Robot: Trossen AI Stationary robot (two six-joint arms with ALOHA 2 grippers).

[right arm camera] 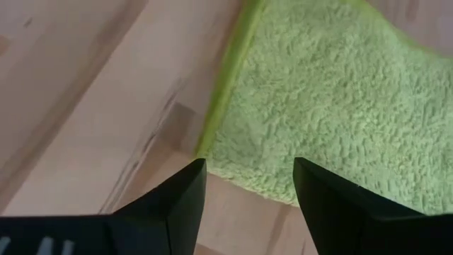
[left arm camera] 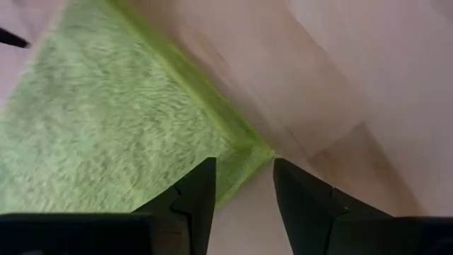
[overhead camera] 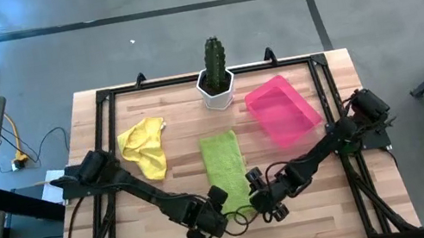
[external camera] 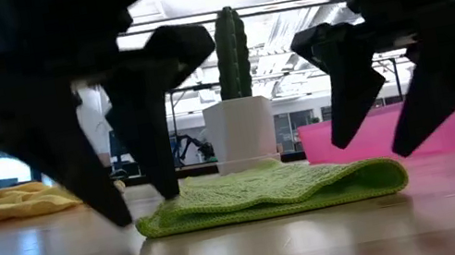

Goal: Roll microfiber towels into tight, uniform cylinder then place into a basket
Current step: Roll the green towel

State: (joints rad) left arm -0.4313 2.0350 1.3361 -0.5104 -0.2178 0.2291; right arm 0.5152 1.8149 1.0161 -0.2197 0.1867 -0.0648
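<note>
A lime green towel (overhead camera: 223,165) lies flat on the wooden table as a long folded strip, and also shows in the low view (external camera: 271,190). My left gripper (overhead camera: 215,212) is open, its fingers either side of the towel's near left corner (left arm camera: 256,150). My right gripper (overhead camera: 261,200) is open over the near right corner (right arm camera: 207,150). In the low view both grippers' fingers point down, the left gripper (external camera: 142,203) close to the table and the right gripper (external camera: 372,147) just above the towel. A crumpled yellow towel (overhead camera: 144,147) lies at the far left. The pink tray (overhead camera: 282,108) stands at the far right.
A white hexagonal pot with a cactus (overhead camera: 216,79) stands at the middle of the table's far edge, between the yellow towel and the pink tray. A black frame (overhead camera: 103,99) runs around the tabletop. Bare wood lies to either side of the green towel.
</note>
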